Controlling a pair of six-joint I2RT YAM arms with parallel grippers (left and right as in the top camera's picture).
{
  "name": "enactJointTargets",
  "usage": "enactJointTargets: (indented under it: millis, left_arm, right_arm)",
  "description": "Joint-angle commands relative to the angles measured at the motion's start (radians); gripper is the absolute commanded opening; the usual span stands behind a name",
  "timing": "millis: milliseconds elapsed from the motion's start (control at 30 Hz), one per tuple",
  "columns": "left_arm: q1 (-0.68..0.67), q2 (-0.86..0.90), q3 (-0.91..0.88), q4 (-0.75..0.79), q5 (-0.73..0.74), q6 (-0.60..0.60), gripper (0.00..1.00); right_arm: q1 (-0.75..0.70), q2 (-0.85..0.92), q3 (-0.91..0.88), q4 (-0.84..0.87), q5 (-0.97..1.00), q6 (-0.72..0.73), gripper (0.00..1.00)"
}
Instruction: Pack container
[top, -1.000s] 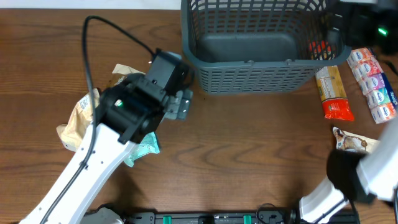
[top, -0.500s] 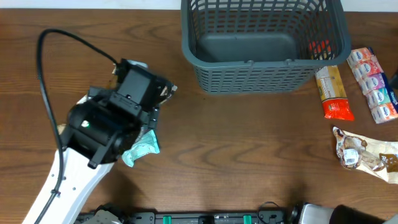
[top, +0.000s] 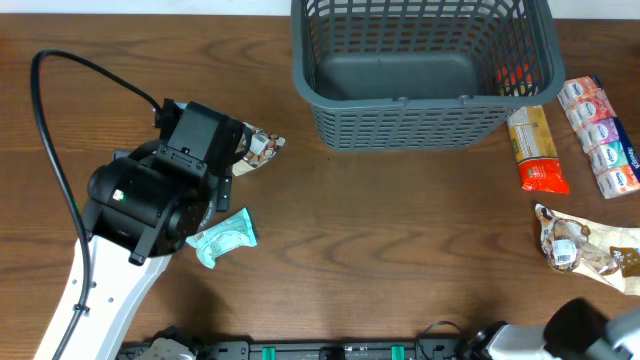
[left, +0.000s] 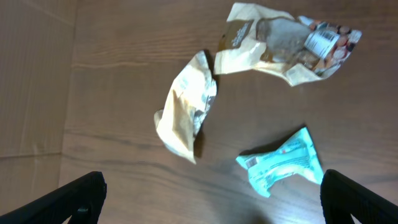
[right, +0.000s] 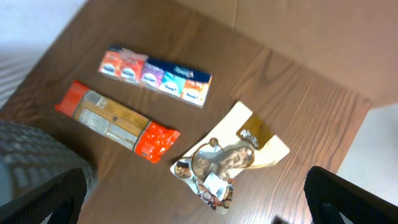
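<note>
**Task status: packing not started**

1. Locate the container (top: 420, 125) at 12 o'clock on the table (top: 400, 230). Its solid floor shows bare in the overhead view. A red patch (top: 514, 75) shows through the mesh at the container's 3 o'clock wall. You cannot tell whether it lies inside or behind.

2. Check the 9 o'clock group. The left wrist view shows three items loose on the wood:
   - a nut packet (left: 289, 43) at 1 o'clock;
   - a crumpled cream packet (left: 186, 112) at centre, touching the nut packet's corner;
   - a teal packet (left: 283, 165) at 4 o'clock, apart from both.

3. Check the 3 o'clock group. The right wrist view shows a tissue multipack (right: 155, 74), an orange packet (right: 118, 121) beside it, and a brown-and-cream pouch (right: 227, 155) near both.

4. Confirm the pincers. The left gripper (left: 214, 196) hangs above its group with fingers spread wide, nothing between them. The right gripper (right: 193, 199) is likewise spread wide and empty above its group.

5. Judgement: six items lie outside the container and none is in hand, so treat all six transfers as outstanding. The cream packet looks closest to the left gripper's centreline.
</note>
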Motion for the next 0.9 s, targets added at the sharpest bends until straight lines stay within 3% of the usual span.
enactJointTargets:
  millis: [0,167,400,700,867]
  left_arm:
    - [0.006,-0.008,0.007,-0.024,-0.011,-0.009,0.99]
    - [0.006,-0.008,0.007,-0.037,-0.011,-0.009,0.99]
    - [0.006,-0.008,0.007,-0.037,-0.004,-0.009,0.99]
    - [0.006,-0.007,0.007,-0.037,-0.004,-0.009,0.99]
    - [0.006,-0.007,0.007,-0.027,-0.017,0.0,0.98]
  right_arm:
    - [-0.077,0.057,-0.008,-0.006,-0.184,-0.02,0.99]
    - [-0.117,0.115,-0.008,0.0,-0.301,-0.053,0.99]
    - [-0.086,0.152,-0.008,-0.002,-0.631,-0.436,0.99]
    - [0.018,0.239,-0.008,0.027,-0.607,-0.792,0.99]
    - [0.085,0.365,-0.008,0.02,-0.397,-0.785,0.99]
